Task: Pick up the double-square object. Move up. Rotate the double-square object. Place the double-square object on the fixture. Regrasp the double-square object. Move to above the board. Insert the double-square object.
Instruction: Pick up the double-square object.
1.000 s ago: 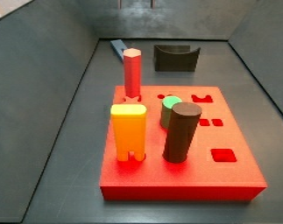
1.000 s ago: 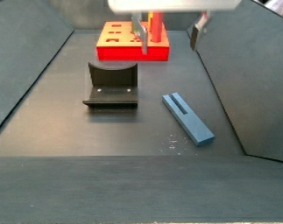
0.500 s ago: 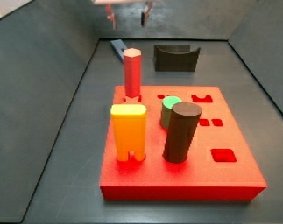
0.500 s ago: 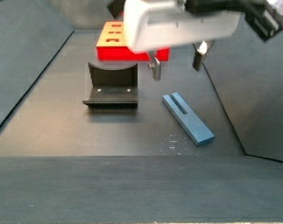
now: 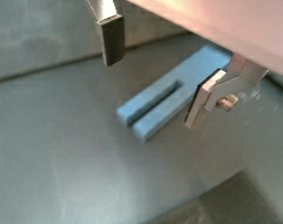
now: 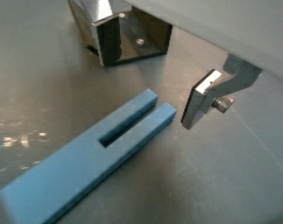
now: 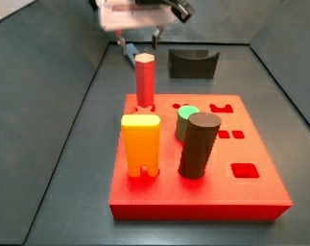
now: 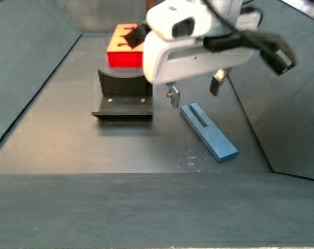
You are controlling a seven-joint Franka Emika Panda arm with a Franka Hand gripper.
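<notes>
The gripper has come down from higher up and now hangs low above the far end of the blue bar, which lies flat on the grey floor just as before. Its jaws stand wide apart and hold nothing. In both wrist views the two fingers sit on either side of the bar, clear of it, and the long slot in its top face shows plainly. In a side view the black fixture stands on the floor just beside the bar, with the red board behind it. In a side view the board carries a red hexagonal peg, an orange notched block and a dark brown cylinder, all upright, while the gripper hangs beyond them, near the fixture.
</notes>
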